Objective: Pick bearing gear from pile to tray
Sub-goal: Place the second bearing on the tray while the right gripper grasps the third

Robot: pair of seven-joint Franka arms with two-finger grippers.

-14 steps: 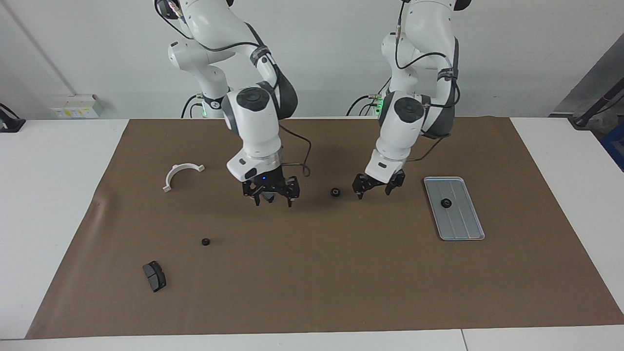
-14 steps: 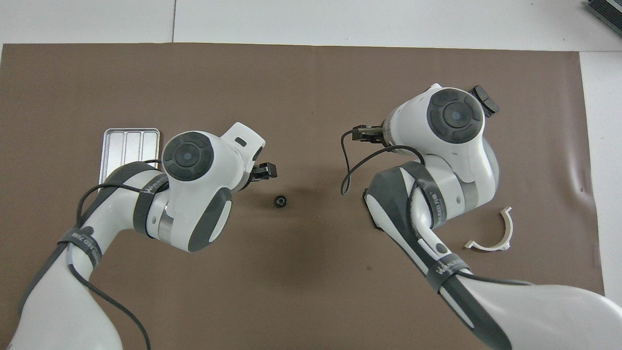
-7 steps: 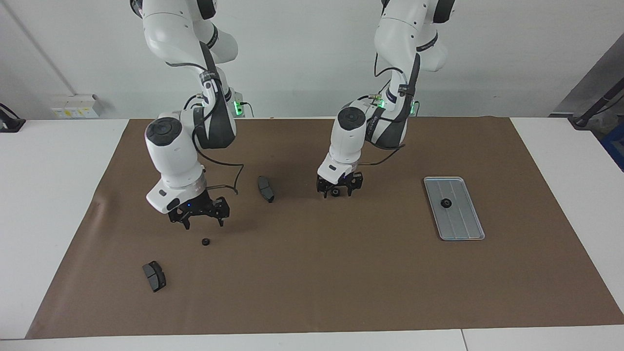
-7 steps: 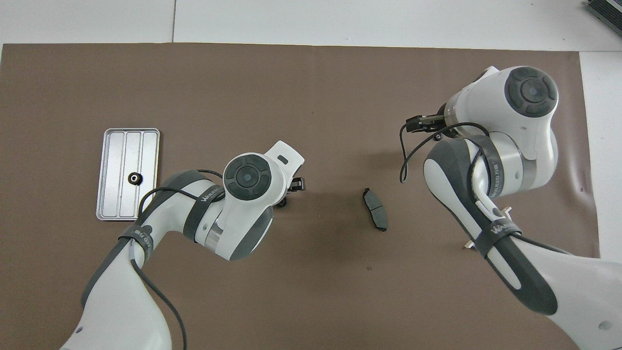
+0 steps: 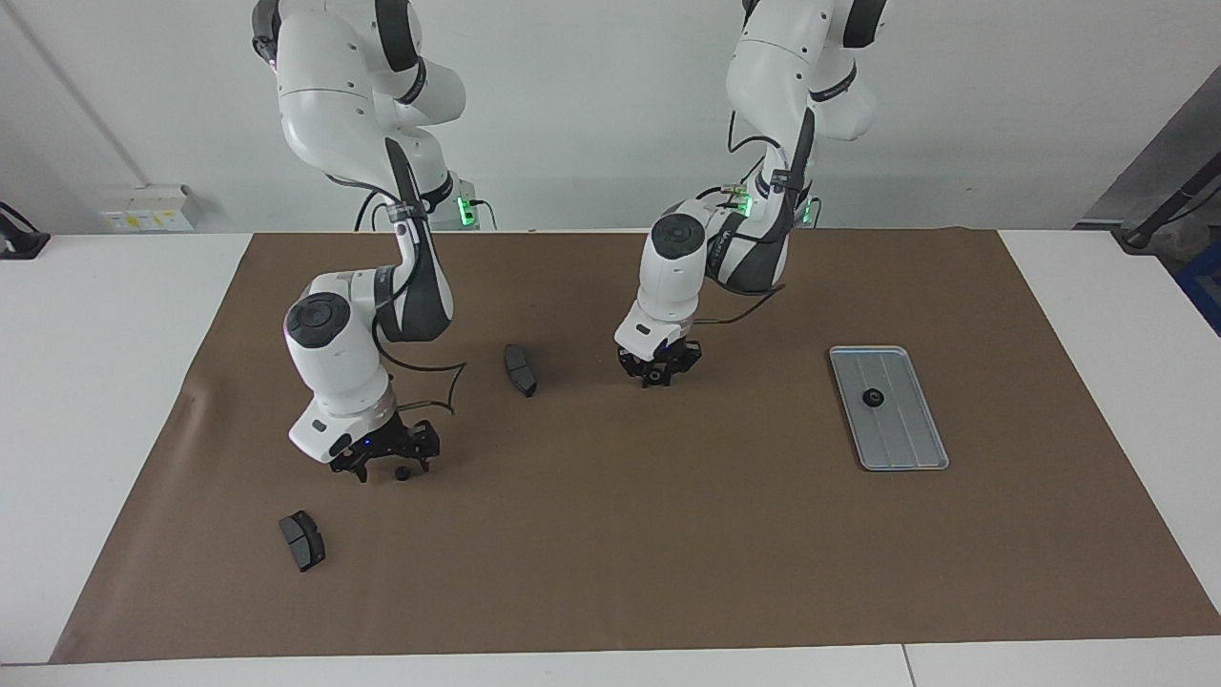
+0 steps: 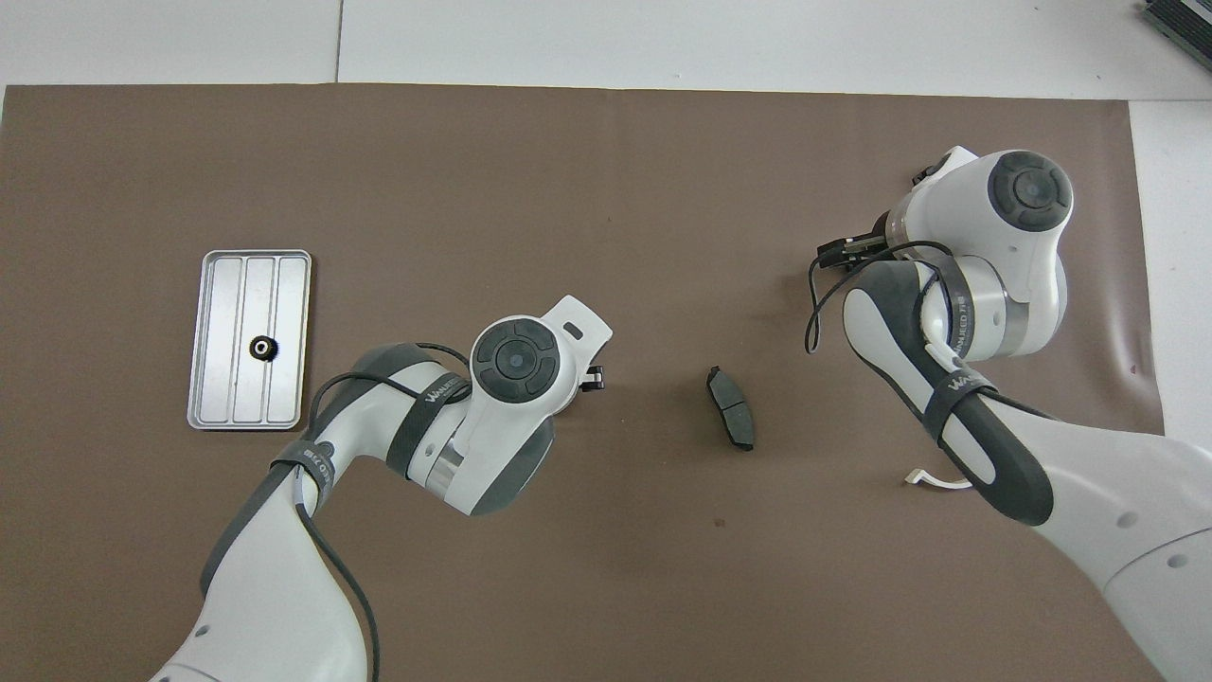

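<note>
The silver tray (image 5: 901,439) lies toward the left arm's end of the table, and one black gear (image 5: 871,397) rests in it. The tray (image 6: 227,313) and its gear (image 6: 262,349) also show in the overhead view. My left gripper (image 5: 657,378) is down on the mat with its fingers drawn in on a second small black gear, which they mostly hide. My right gripper (image 5: 389,468) is low on the mat and open, its fingers on either side of a tiny black round piece (image 5: 402,472).
One dark brake pad (image 5: 520,369) lies between the two grippers and also shows in the overhead view (image 6: 731,421). Another brake pad (image 5: 301,540) lies farther from the robots than the right gripper. Only an end of the white half-ring bracket (image 6: 933,481) shows beside the right arm.
The right gripper has come down onto the mat around the tiny black piece. The left gripper's fingers have drawn in on the gear they straddled.
</note>
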